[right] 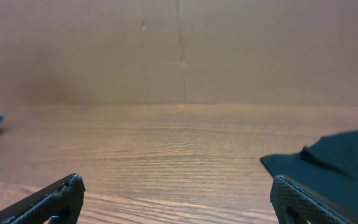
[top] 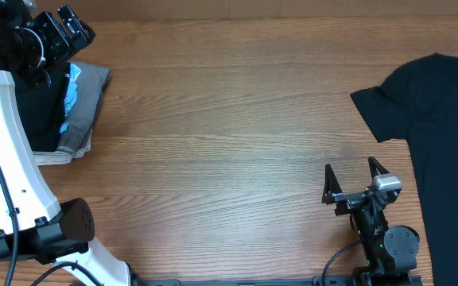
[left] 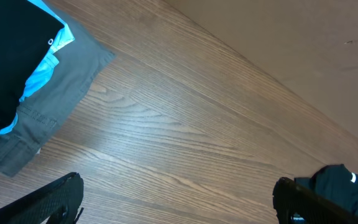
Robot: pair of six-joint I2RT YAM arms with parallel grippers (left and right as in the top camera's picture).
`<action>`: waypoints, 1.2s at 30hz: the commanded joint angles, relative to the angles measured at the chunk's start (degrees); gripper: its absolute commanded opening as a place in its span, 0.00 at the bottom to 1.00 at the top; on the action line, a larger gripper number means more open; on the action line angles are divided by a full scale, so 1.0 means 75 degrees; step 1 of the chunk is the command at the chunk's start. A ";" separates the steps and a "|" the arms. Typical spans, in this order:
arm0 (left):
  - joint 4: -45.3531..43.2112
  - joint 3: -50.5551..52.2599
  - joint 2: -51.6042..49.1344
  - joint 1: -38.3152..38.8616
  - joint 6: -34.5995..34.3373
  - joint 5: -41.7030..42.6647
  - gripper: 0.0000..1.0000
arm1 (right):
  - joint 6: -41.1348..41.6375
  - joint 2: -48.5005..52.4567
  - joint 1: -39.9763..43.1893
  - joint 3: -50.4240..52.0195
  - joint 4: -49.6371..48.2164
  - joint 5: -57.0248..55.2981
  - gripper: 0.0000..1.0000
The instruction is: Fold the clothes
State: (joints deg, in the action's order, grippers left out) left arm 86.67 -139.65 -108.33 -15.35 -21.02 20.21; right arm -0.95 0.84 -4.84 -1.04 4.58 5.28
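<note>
Your right gripper (top: 349,165) has its jaws wide apart and empty, low over the table (top: 213,119) just left of the black T-shirt (top: 444,143). That shirt lies spread at the right edge, partly out of view. Your left gripper (left: 178,183) is likewise parted and empty, above the stack of folded garments (top: 74,103) far left. This looks like the start of a fresh fold, so reach for the near sleeve or hem and draw the shirt toward centre.
</note>
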 commanded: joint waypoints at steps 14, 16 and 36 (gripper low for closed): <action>0.0006 -0.0026 -0.0038 0.0000 0.0032 0.0073 1.00 | -0.0446 -0.0090 0.0044 0.0082 -0.0055 0.0041 1.00; 0.0006 -0.0026 -0.0038 0.0000 0.0032 0.0073 1.00 | -0.0137 -0.0090 0.0055 0.0082 -0.0082 -0.0093 1.00; 0.0006 -0.0026 -0.0038 0.0000 0.0032 0.0073 1.00 | 0.0332 -0.0087 0.0055 0.0079 -0.0003 -0.0350 1.00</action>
State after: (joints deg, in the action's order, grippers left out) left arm 86.67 -139.65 -108.36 -15.35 -21.02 20.21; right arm 1.10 0.84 -4.84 -1.04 4.71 3.38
